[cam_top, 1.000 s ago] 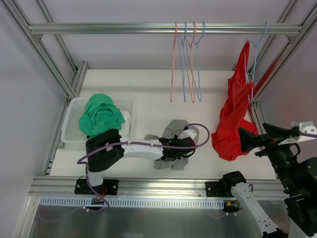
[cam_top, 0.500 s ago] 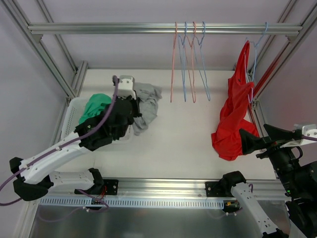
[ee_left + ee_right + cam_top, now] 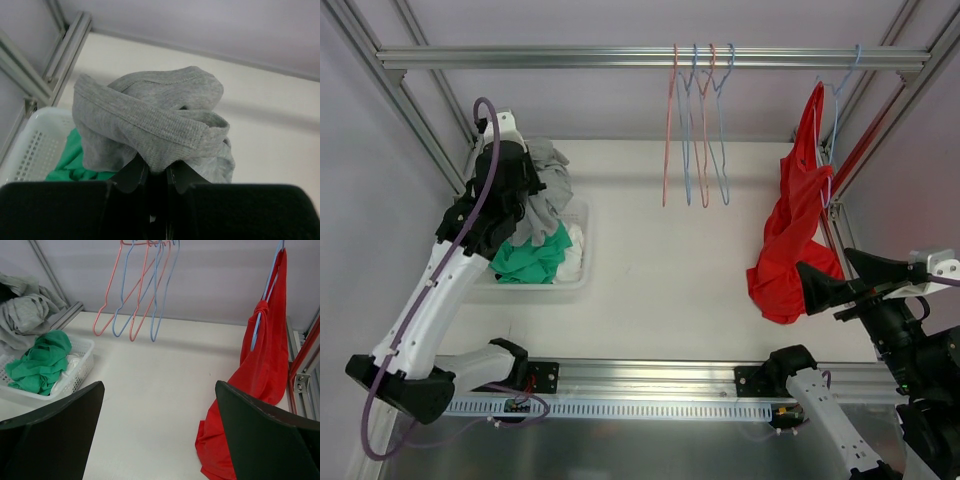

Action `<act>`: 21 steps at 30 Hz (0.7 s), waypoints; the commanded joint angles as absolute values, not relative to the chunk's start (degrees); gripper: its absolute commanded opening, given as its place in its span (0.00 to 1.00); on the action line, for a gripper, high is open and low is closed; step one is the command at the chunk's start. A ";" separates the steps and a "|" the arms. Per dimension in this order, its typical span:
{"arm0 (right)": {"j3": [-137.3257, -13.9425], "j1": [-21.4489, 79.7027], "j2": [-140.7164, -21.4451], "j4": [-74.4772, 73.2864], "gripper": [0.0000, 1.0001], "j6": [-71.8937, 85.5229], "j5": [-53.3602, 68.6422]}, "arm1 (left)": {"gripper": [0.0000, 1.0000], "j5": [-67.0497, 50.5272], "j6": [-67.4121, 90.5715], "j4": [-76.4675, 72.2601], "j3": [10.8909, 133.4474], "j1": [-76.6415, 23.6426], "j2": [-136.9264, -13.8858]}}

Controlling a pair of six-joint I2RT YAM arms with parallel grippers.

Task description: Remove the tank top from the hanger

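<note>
The red tank top [image 3: 790, 240] hangs on a blue hanger [image 3: 835, 110] at the right end of the rail, its lower part bunched on the table. It also shows in the right wrist view [image 3: 265, 370] with the hanger [image 3: 260, 315]. My right gripper [image 3: 850, 278] is open and empty, just right of the tank top's lower edge; its jaws stand wide apart in the right wrist view [image 3: 159, 385]. My left gripper [image 3: 525, 195] is shut on a grey garment [image 3: 150, 115] and holds it above the white basket [image 3: 575, 275]. It shows in the left wrist view [image 3: 155, 172].
The basket [image 3: 75, 370] holds a green garment [image 3: 535, 258] and something white. Several empty pink and blue hangers [image 3: 695, 130] hang from the rail [image 3: 620, 57] at mid-back. Frame posts stand at the back left and right.
My left arm lifted the grey garment from the table's middle and swung it to the back left, over the basket. The right gripper has barely moved.
</note>
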State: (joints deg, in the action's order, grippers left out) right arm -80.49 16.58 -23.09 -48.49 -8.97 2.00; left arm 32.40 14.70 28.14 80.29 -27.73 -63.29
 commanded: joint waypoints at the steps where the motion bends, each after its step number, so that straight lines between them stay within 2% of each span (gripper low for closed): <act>1: -79.72 16.35 -24.26 -44.83 0.99 -8.44 4.57 | 0.00 21.97 18.89 29.97 76.12 -19.00 -66.70; 4: -78.66 16.26 -24.35 -43.95 1.00 -8.53 5.97 | 0.00 20.04 22.49 30.15 72.26 -14.86 -70.48; 11: -76.20 16.26 -24.87 -42.19 0.99 -8.88 6.33 | 0.00 25.66 35.84 29.71 57.85 -14.94 -70.93; 15: -75.50 16.26 -27.15 -41.92 0.99 -6.86 3.87 | 0.00 28.83 39.02 28.66 50.73 -14.85 -75.84; 21: -74.71 16.26 -28.56 -39.90 0.99 -6.15 7.38 | 0.00 24.96 37.88 22.51 45.71 -14.85 -81.29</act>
State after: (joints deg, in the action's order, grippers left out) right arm -74.67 16.58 -27.44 -44.16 -7.38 5.48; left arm 26.15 36.38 22.92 49.17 -15.03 -78.89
